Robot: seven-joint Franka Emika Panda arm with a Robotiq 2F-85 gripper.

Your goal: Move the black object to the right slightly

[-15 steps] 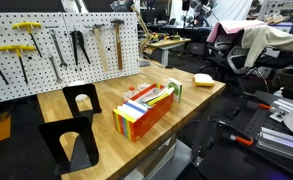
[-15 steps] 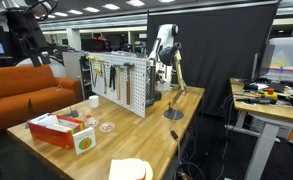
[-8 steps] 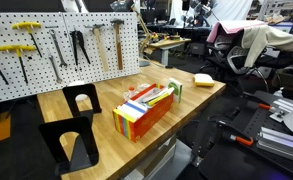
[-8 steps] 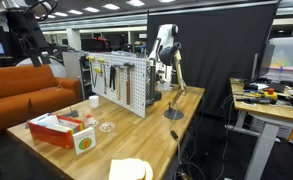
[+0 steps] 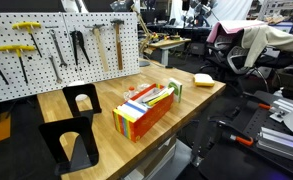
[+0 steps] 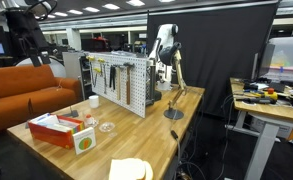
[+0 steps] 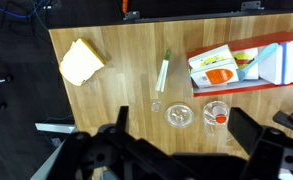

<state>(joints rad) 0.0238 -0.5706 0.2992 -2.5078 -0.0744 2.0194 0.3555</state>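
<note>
The smaller black stand (image 5: 81,98), an upright panel with an arch cut-out and a flat foot, stands on the wooden table (image 5: 106,95) in front of the pegboard. The larger black stand (image 5: 70,143) is at the table's near corner. My gripper (image 7: 182,135) is open and empty, high above the table's other end, over two clear lids. Part of one stand shows in the wrist view. My arm (image 6: 166,42) shows at the upper left in an exterior view; the stands are too small to tell there.
A colourful box (image 5: 146,108) lies mid-table and also shows in the wrist view (image 7: 236,65). Sliced bread sits near the far corner. A pegboard with tools (image 5: 56,45) backs the table. A thin upright box (image 7: 163,72) and clear lids (image 7: 179,115) lie under the gripper.
</note>
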